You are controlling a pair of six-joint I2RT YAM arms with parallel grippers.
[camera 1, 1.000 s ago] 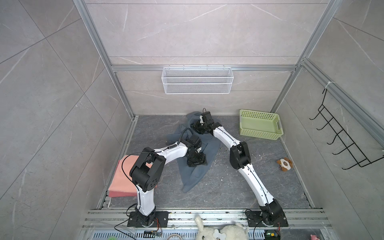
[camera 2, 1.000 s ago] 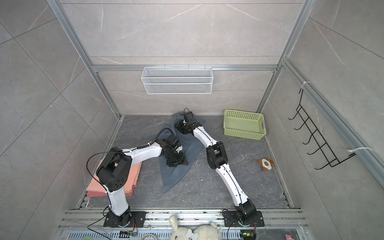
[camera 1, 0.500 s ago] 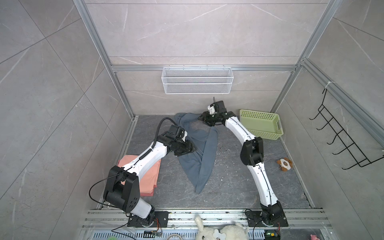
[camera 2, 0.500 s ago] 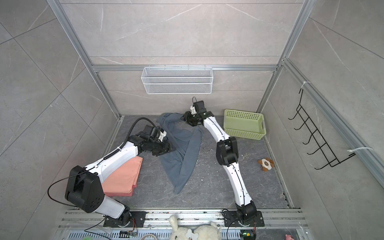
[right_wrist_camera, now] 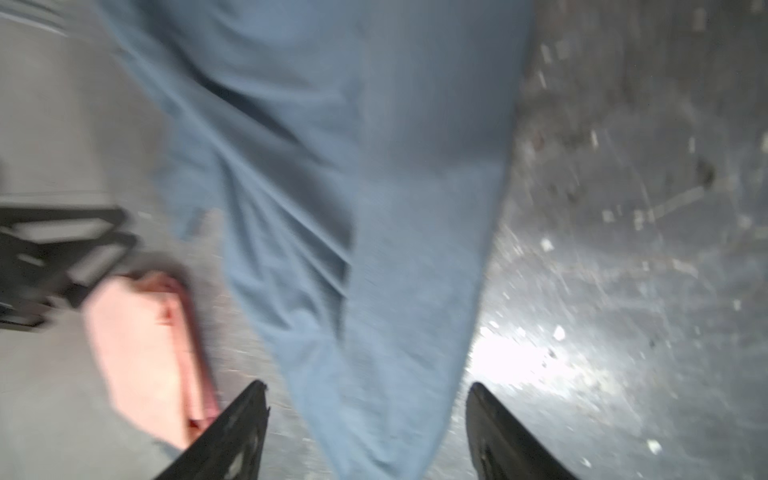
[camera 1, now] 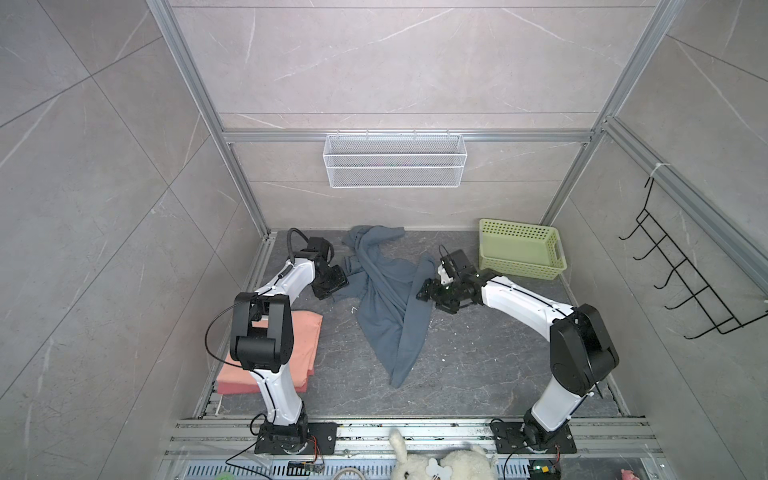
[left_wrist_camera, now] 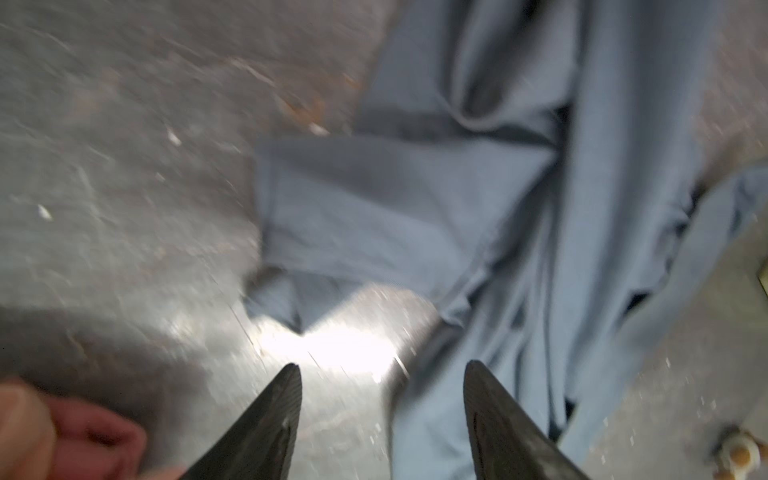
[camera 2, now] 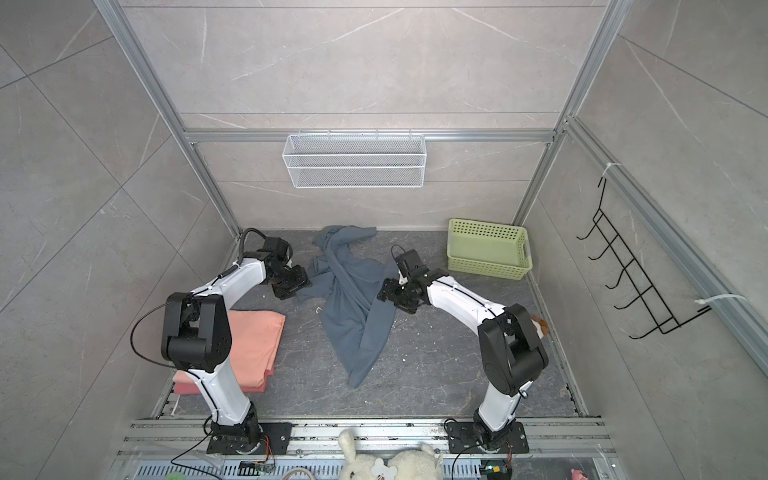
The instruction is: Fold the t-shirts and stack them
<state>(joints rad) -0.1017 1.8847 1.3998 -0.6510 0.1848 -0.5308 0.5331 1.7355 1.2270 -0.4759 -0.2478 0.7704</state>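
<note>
A slate blue-grey t-shirt (camera 1: 390,303) (camera 2: 353,307) lies twisted and bunched mid-floor, one end near the back wall. Folded salmon-pink t-shirts (camera 1: 301,345) (camera 2: 253,336) are stacked at the front left, partly behind my left arm. My left gripper (camera 1: 332,286) (camera 2: 295,284) hovers open at the blue shirt's left edge. In the left wrist view its jaws (left_wrist_camera: 382,368) stand wide over floor and cloth (left_wrist_camera: 415,208). My right gripper (camera 1: 424,291) (camera 2: 384,293) is open at the shirt's right edge, and cloth (right_wrist_camera: 374,208) passes under the jaw gap (right_wrist_camera: 368,386).
A pale green basket (camera 1: 519,253) (camera 2: 486,253) stands at the back right, close behind my right arm. A small plush toy (camera 2: 540,326) peeks from behind that arm's elbow. A white wire basket (camera 1: 395,162) hangs on the back wall, a black hook rack (camera 1: 685,282) on the right wall.
My left gripper has left the shirt's middle for its left edge. My right gripper came away from the back wall to the shirt's right edge and opened wider. The shirt now lies more twisted.
</note>
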